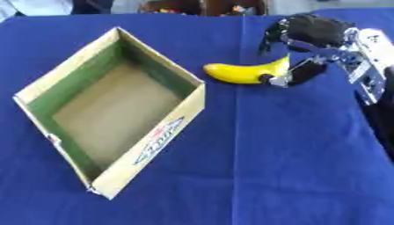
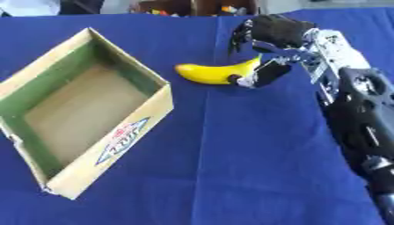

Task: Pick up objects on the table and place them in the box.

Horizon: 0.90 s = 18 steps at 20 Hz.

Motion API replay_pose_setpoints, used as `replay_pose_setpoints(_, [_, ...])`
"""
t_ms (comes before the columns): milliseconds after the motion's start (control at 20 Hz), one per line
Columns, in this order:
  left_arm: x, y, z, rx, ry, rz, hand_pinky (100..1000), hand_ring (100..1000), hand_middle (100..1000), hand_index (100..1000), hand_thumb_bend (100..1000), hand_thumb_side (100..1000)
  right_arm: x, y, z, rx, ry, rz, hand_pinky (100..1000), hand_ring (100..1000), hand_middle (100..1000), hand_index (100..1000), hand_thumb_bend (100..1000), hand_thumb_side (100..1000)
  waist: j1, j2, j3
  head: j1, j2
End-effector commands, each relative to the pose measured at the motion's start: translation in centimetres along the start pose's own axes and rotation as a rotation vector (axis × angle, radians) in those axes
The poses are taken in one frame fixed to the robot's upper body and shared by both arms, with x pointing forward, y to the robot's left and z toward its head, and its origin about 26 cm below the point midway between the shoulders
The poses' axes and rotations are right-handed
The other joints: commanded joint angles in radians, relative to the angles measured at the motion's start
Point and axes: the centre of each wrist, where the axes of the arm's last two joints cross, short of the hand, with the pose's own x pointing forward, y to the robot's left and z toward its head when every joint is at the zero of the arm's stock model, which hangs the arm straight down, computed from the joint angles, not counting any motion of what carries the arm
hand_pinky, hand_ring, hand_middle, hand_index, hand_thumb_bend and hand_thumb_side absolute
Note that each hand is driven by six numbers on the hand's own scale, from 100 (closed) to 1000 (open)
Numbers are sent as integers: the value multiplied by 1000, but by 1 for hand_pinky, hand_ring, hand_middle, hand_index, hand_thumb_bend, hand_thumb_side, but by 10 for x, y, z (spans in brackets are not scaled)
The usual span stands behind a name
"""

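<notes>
The right hand (image 1: 308,41) comes in from the upper right and sits at the stem end of the banana (image 1: 245,72). Its fingers (image 1: 271,37) curl down just behind the banana's raised tip, and the thumb (image 1: 296,74) reaches under the near side of that same end, touching the fruit. The hand is open round the banana's right end, fingers on the far side and thumb on the near side. The rest of the banana stretches away from the fingers to the left, lying on the blue cloth (image 1: 292,154). It is not lifted off the cloth. Further left of the fingers, past the banana's free tip, stands the open box (image 1: 150,147), near the banana but not touching it. Nothing lies inside the box.
</notes>
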Motion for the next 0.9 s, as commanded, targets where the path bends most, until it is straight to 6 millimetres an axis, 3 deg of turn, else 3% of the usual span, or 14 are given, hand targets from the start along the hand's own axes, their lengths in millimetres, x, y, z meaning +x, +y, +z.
replay_pose_setpoints(50, [6, 1, -9, -13, -35, 3, 707, 799, 845, 927, 100, 864, -4, -11, -1, 3, -12, 28, 501, 679, 534, 734, 344, 492, -9, -357, 2, 2, 2])
replay_pose_setpoints(300, [6, 0, -9, -12, -34, 5, 707, 798, 845, 927, 100, 865, -4, -7, -3, 27, -20, 22, 507, 680, 534, 778, 317, 496, -9, -356, 3, 3, 1])
replay_pose_setpoints(900, [6, 0, -9, -11, -33, 4, 704, 797, 844, 925, 100, 866, -5, -5, -3, 24, -10, 5, 500, 660, 527, 765, 290, 530, -10, -353, 3, 5, 0])
